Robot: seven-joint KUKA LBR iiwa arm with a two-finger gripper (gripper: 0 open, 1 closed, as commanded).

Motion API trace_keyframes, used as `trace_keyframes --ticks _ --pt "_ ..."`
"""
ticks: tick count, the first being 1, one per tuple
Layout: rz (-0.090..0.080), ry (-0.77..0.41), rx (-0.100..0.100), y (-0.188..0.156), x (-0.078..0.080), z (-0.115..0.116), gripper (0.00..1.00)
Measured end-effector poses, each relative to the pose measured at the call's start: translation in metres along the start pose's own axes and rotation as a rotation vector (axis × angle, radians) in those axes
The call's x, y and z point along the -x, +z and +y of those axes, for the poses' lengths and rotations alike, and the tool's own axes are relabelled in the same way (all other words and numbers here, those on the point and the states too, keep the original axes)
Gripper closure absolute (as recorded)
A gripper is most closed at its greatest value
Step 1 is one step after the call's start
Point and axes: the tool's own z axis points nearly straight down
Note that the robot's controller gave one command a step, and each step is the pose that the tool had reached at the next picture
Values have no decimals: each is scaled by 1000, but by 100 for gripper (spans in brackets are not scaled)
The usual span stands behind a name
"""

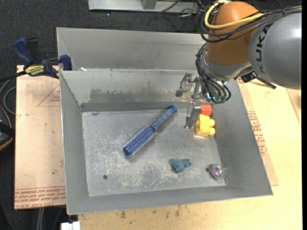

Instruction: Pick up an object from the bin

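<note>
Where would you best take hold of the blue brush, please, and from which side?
Probably take the brush by its handle, the smooth, narrow upper-right end, coming straight down from above and closing across its width. It lies flat and diagonal, apart from the other things, and its bristled head is wider.

In the bin (120,87), a brush (147,132) is lying slantwise on the middle of the floor, its handle end pointing to the far right and its bristle end to the near left. A stack of toy blocks (205,123) is sitting right of the handle, near the right wall. The gripper (192,121) is hanging just beside the blocks on their left, between them and the handle. A small lump (180,165) is lying nearer, right of the bristle end. A little round thing (216,171) is lying right of the lump, in the near right corner.
</note>
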Motion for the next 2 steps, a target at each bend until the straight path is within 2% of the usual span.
trace_keyframes --ticks 1,2 --pt "-11 -269 1 124 -34 51 0" --pt "-11 -268 0 123 -33 50 100"
